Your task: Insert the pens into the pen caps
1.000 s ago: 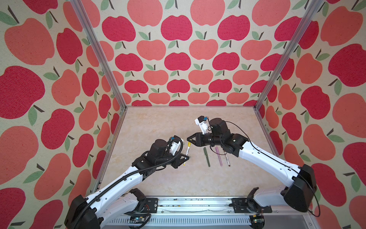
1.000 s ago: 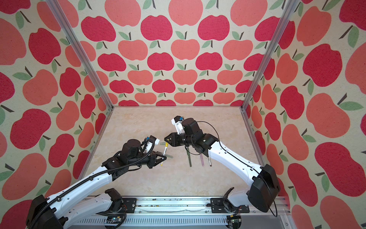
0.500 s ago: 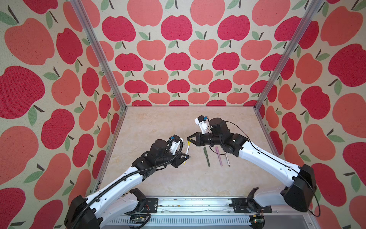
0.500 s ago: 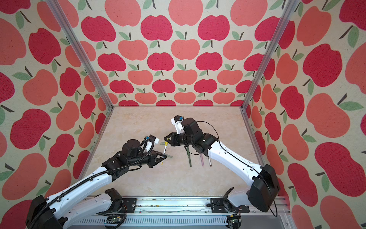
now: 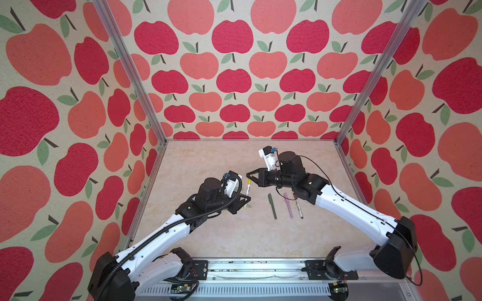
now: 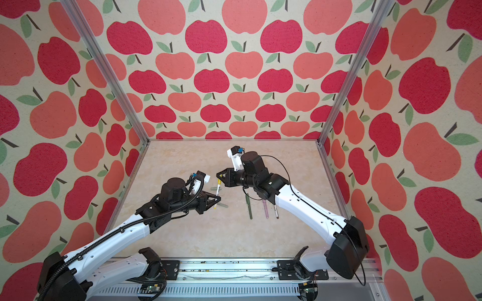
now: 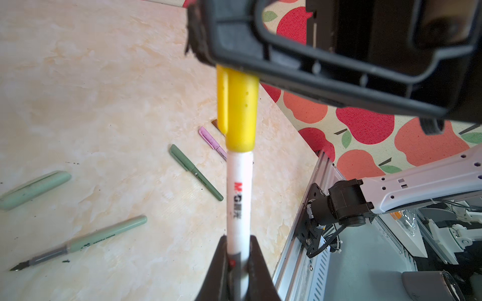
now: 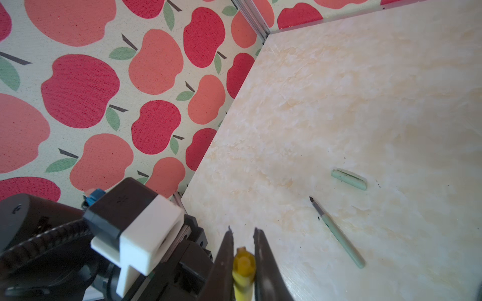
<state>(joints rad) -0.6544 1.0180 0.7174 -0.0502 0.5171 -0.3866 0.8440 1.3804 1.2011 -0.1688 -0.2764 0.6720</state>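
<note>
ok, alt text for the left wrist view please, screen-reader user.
The left tool grips a white pen by its barrel, while the right tool holds the yellow cap over the pen's far end. Behind them on the marble-look table lie a pale green cap, an uncapped pale green pen, a dark green pen and a pink pen.

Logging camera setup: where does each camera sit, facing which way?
Top views: high above the base rail, looking down at table; left gripper, right gripper show.
Left wrist: behind the visible left gripper, looking along its white-and-yellow pen.
Right wrist: behind the visible right gripper, looking across the table.
Wrist views share the yellow cap.
</note>
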